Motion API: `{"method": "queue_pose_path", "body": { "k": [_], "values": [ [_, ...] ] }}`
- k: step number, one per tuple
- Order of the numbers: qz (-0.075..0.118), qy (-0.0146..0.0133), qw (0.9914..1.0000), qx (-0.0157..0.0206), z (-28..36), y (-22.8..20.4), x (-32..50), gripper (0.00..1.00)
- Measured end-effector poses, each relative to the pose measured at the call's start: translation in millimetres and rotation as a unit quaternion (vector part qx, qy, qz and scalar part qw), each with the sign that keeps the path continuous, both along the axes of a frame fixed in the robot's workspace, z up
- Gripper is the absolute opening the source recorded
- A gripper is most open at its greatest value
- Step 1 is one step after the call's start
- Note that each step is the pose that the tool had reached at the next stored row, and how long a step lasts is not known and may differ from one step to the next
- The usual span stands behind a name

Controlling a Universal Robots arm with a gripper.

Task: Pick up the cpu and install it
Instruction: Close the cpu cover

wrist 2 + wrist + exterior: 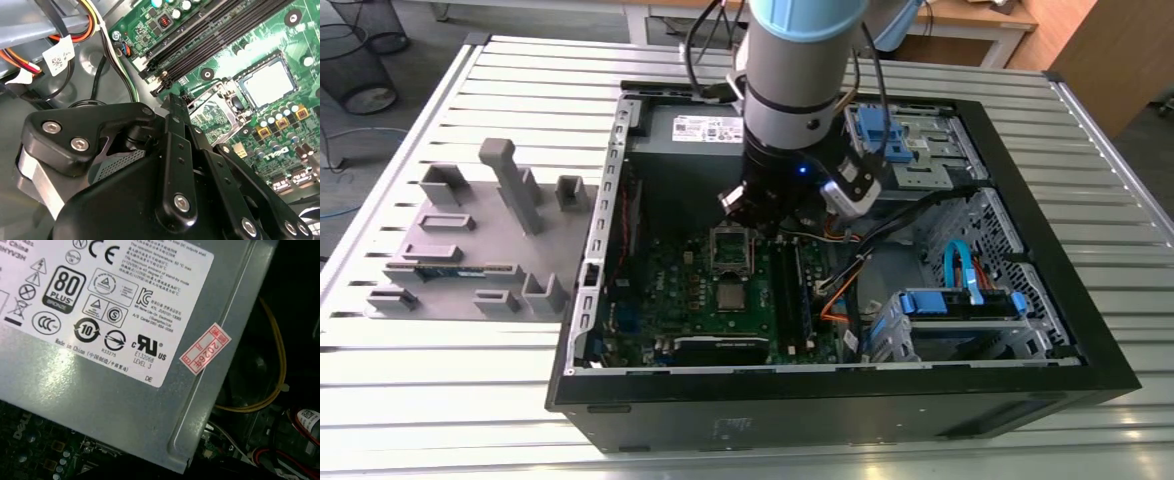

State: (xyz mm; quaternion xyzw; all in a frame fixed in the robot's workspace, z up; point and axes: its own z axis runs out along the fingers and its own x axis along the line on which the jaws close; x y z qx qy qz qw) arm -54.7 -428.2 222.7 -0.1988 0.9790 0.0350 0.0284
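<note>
In the exterior view my gripper (pixel 767 228) hangs low inside the open computer case, over the far end of the green motherboard (pixel 680 300). Just below it stands the raised metal socket frame (pixel 731 248). Nearer the camera, the cpu (pixel 731 295) lies flat on the board as a small silver-grey square. In the second wrist view the black gripper (pixel 172 100) points at the hinged frame (pixel 212 97), and the cpu (pixel 267 82) sits inside the dark socket surround just beyond it. Nothing shows in the gripper.
A grey power supply (pixel 700 128) (pixel 125 390) stands close behind the arm. Black memory slots (pixel 215 40) run beside the socket. Loose orange and yellow cables (pixel 75 30) and a drive cage (pixel 961 300) crowd the exterior view's right. A grey parts fixture (pixel 480 250) sits outside the case.
</note>
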Motion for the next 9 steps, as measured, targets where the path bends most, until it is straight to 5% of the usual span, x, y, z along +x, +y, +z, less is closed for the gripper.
{"method": "queue_pose_path", "body": {
  "k": [9],
  "values": [
    [0.031,0.0001,0.99953,-0.0001,-3.8,1.2,0.9,0.11]
  ]
}}
